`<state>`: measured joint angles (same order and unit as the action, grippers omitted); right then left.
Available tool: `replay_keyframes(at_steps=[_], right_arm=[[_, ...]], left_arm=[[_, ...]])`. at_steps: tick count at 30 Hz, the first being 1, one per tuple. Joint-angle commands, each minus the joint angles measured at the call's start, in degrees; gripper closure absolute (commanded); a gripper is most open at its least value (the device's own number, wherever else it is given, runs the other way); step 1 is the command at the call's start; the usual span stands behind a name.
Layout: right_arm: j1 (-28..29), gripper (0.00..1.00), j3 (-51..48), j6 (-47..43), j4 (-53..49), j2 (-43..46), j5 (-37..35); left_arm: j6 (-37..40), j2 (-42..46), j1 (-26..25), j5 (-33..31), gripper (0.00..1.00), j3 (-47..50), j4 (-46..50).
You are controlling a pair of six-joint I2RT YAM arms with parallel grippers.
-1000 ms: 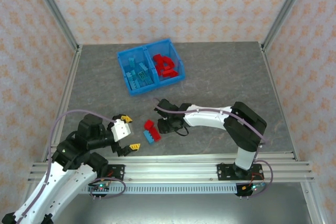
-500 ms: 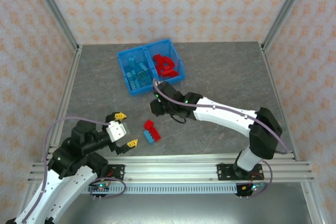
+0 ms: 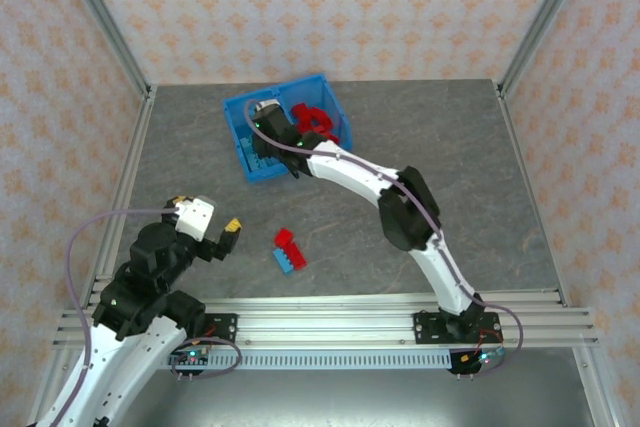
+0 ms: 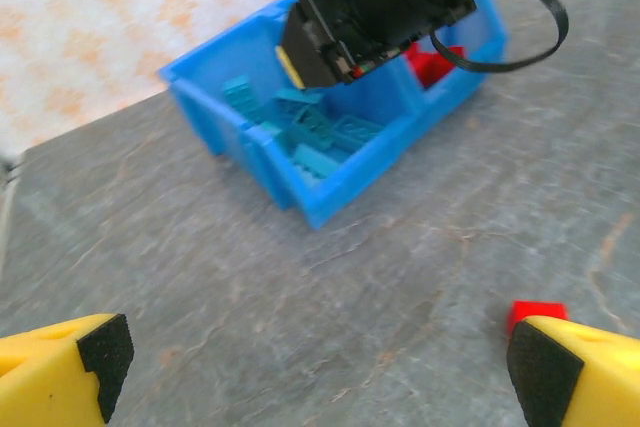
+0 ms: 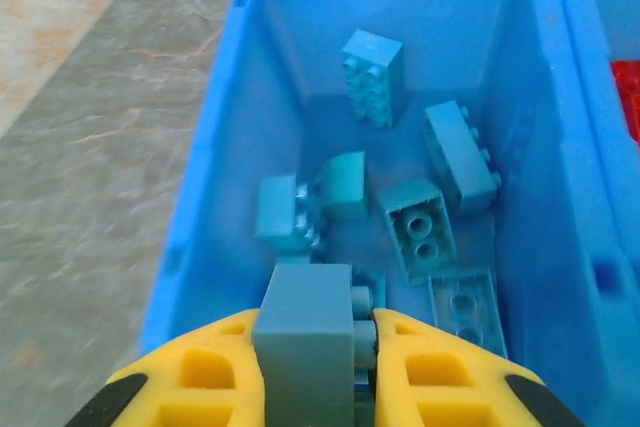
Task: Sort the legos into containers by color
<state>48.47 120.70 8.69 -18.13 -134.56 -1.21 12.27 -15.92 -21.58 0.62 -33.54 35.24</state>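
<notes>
Top view of a grey, stone-patterned table (image 3: 450, 137), walled on three sides by peach floral wallpaper (image 3: 350, 7) and framed by slanting aluminium posts (image 3: 105, 17). An aluminium rail (image 3: 330, 312) runs along the near edge at 6 o'clock.

A blue bin (image 3: 235, 137) sits at about 11 o'clock on the table. The right arm stretches across to it. The right gripper (image 5: 315, 342) hangs over the left compartment (image 5: 215, 177), its yellow jaws pinching a light blue brick (image 5: 305, 317). Below it, more light blue bricks (image 5: 440, 162) lie loose on the compartment floor. Red bricks (image 3: 318, 127) fill the right compartment, beyond the divider wall (image 5: 550, 97).

At about 8 o'clock, the left gripper (image 4: 320, 382) is raised above the bare table with its jaws spread wide and holding nothing.

Near 6 o'clock, a loose red brick (image 3: 288, 240) and a loose blue brick (image 3: 290, 259) lie touching on the table.
</notes>
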Motion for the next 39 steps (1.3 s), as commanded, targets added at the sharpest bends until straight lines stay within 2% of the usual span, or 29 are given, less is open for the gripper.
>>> replay_keyframes(at_steps=[1,5,7,11,15,20,25,28,33,37,39], right_arm=[[-1.3,0.79,13.9,-4.3,-4.7,-8.0,-2.8],[-2.2,0.78,32.7,-7.7,-9.7,-19.7,-1.8],[-2.8,0.76,37.5,-8.0,-9.5,-23.1,-1.9],[-4.1,0.73,35.1,-6.4,-4.1,-24.0,0.1],[-4.1,0.57,36.2,-6.4,-3.3,-24.0,2.3],[-3.9,0.57,36.3,-4.6,-4.1,-20.9,4.2],[-2.9,0.58,31.5,-2.6,-7.4,-12.2,7.2],[-2.6,0.56,20.7,-0.2,-8.5,-1.8,9.8],[-2.5,0.48,-15.2,0.8,3.2,25.4,15.5],[-2.6,0.38,-37.3,0.3,4.8,44.0,17.9],[-2.6,0.33,-45.5,0.1,2.0,52.3,18.7]], left_arm=[[-4.1,0.2,1.6,-6.0,0.01,-1.7,-2.1],[-3.9,1.6,2.1,-4.8,0.00,-0.9,-2.6],[-4.0,1.8,2.4,-4.8,0.01,-1.1,-2.4],[-3.5,1.6,3.0,-2.8,0.01,-0.7,-3.0],[-3.1,1.1,3.4,-1.5,0.01,-0.6,-3.2],[-3.0,1.0,3.9,-1.0,0.01,-0.3,-3.8],[-2.9,1.0,4.0,-1.2,0.01,0.0,-3.6],[-4.7,0.8,4.0,-2.0,0.01,0.5,-4.2],[-9.1,-4.0,4.0,-5.8,0.01,-0.8,-3.7],[-17.3,-13.8,4.0,-11.7,0.08,-8.4,3.6],[-26.0,-20.1,3.9,-12.4,0.10,-14.2,9.5]])
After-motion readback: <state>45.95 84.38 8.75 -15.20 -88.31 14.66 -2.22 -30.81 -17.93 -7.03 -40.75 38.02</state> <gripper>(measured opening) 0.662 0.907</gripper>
